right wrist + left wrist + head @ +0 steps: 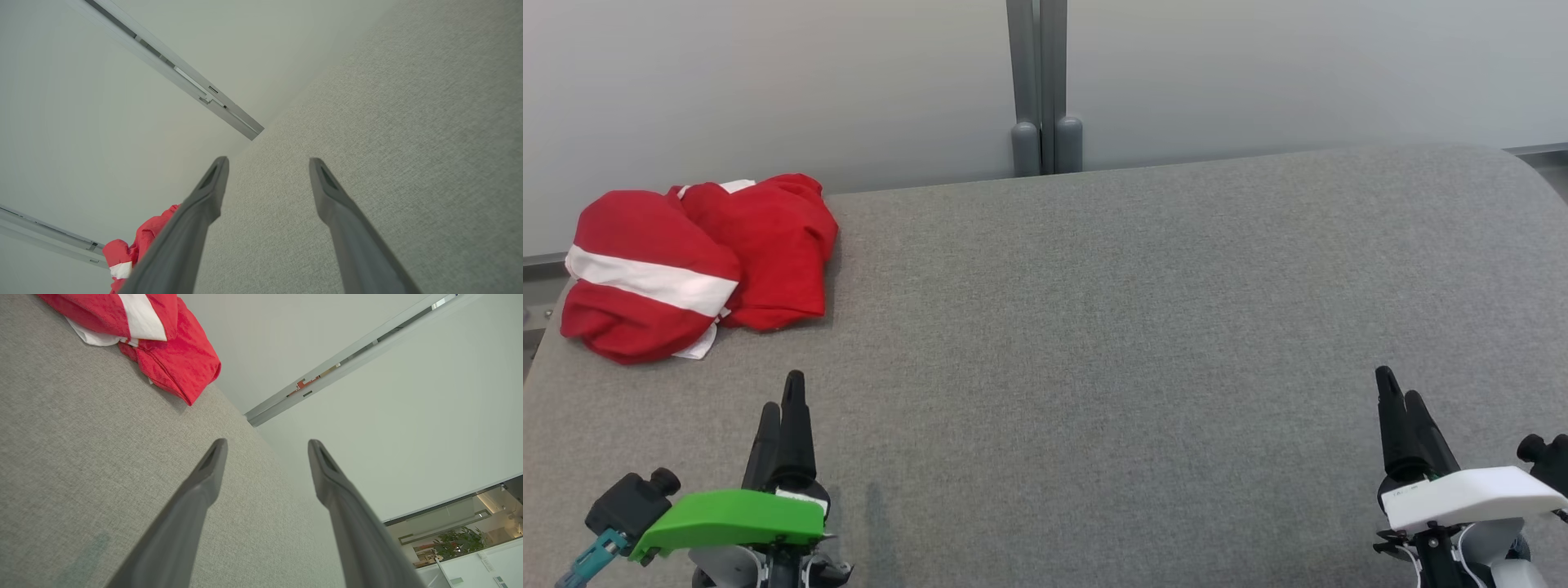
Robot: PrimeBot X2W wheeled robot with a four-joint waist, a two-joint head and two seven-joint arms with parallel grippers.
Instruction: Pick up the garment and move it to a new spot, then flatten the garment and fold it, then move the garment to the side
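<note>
Left gripper (pixel 267 443) and right gripper (pixel 267 161) are both spread and empty. The bunched red garment (pixel 698 261) lies on the table (pixel 1094 327) beyond the left gripper, leftward; the left wrist view's edge cuts it off.

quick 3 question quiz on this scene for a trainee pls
1. Where on the grey table does the red and white garment lie? A far left corner; B centre; C near right edge.
2. True or false: the left gripper and the right gripper are both open and hold nothing.
3. Fill in: the gripper nearer the garment is the ____ one.
Key: 1 A; 2 true; 3 left.
</note>
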